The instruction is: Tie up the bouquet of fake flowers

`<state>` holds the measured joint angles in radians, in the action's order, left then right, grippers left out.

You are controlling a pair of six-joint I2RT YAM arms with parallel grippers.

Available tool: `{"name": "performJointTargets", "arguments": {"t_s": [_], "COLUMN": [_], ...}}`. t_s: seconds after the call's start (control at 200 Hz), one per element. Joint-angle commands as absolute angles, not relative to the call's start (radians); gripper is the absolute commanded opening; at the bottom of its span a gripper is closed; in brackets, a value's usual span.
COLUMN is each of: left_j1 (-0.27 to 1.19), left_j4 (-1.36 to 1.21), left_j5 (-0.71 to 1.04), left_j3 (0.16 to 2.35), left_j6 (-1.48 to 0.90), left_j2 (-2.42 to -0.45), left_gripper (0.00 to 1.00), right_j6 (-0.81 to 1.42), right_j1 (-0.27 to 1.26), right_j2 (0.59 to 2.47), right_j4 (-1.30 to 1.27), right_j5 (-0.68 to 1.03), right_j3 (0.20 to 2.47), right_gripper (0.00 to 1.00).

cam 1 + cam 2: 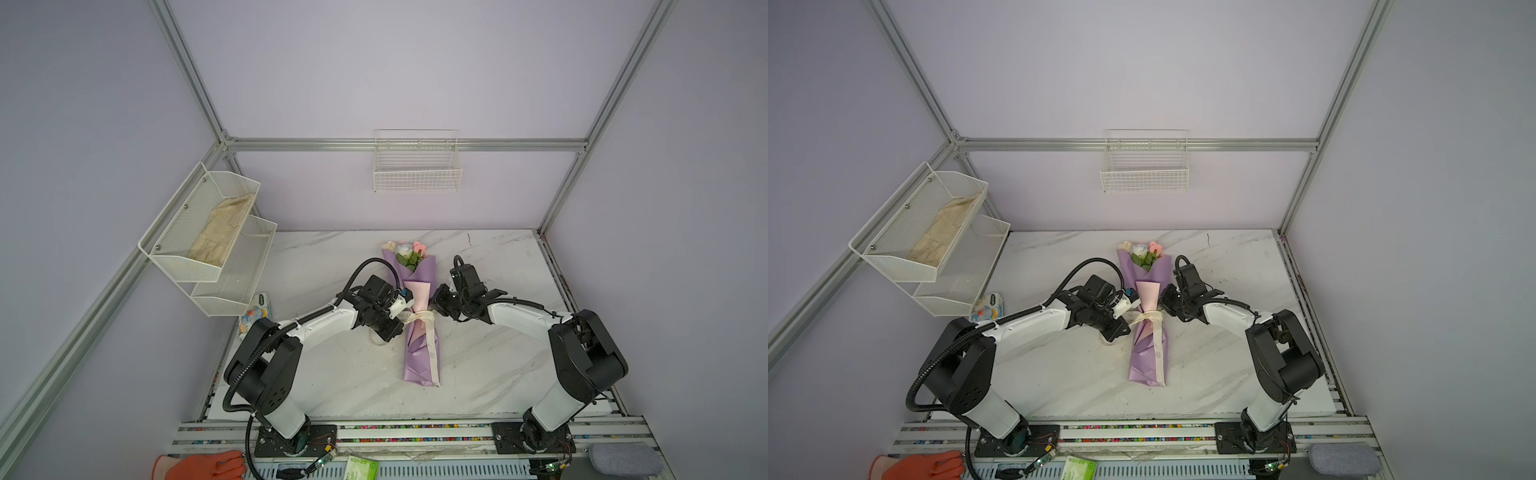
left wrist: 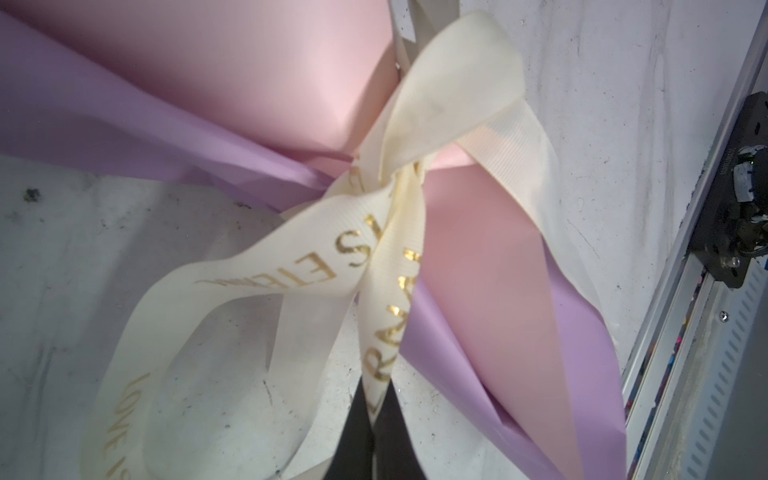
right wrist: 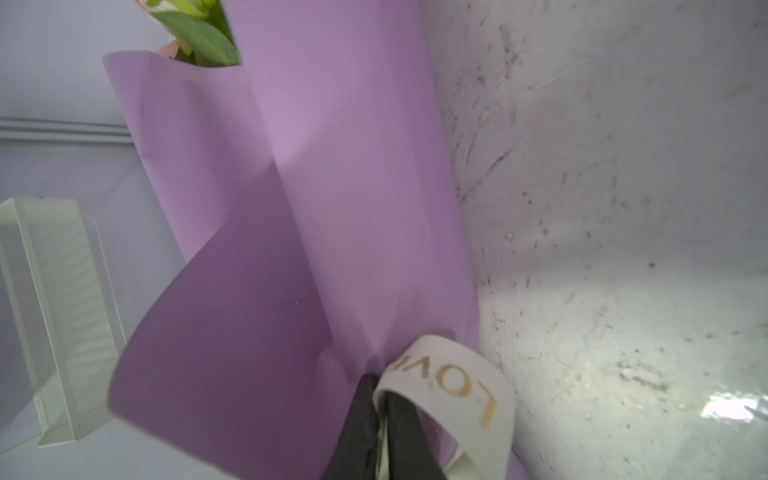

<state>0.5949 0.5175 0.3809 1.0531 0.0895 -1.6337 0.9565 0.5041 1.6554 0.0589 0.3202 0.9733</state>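
Note:
The bouquet of fake flowers [image 1: 417,349] [image 1: 1147,353] lies lengthwise mid-table in both top views, sheathed in lilac and pink paper, with its roses [image 1: 409,249] at the far end. A cream ribbon [image 1: 420,318] [image 1: 1148,318] with gold letters is wound round its waist. My left gripper [image 1: 400,320] [image 2: 376,399] sits at the bouquet's left side, shut on a strand of the ribbon [image 2: 332,257]. From the right side, my right gripper [image 1: 434,305] [image 3: 381,399] is shut on a ribbon [image 3: 449,374] loop against the lilac paper [image 3: 332,187].
A white mesh shelf [image 1: 208,232] holding a cloth hangs on the left wall. A wire basket [image 1: 417,166] hangs on the back wall. A printed packet [image 1: 255,311] lies at the table's left edge. An orange glove [image 1: 203,465] and grey pad [image 1: 623,459] lie by the front rail.

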Motion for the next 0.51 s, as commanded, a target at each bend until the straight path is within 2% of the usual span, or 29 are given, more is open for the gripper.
{"name": "performJointTargets", "arguments": {"t_s": [0.0,0.15,0.5], "left_j1": [0.588,0.580,0.545], "left_j4": [0.513,0.556,0.594], "left_j5": [0.365,0.320,0.373], "left_j3": [1.142,1.117,1.068], "left_j6": [0.079,0.089,0.109], "left_j2": [-1.615,-1.606,-1.578], "left_gripper": [0.00,0.00,0.00], "right_j6": [0.944,0.943,0.915], "right_j1": [0.510,0.497,0.461], "right_j2": [1.620,1.570,1.536], "right_j4": [0.101,0.100,0.127], "right_j5": [0.265,0.196,0.137], "right_j3": [0.982,0.956,0.929], "right_gripper": [0.00,0.00,0.00]}}
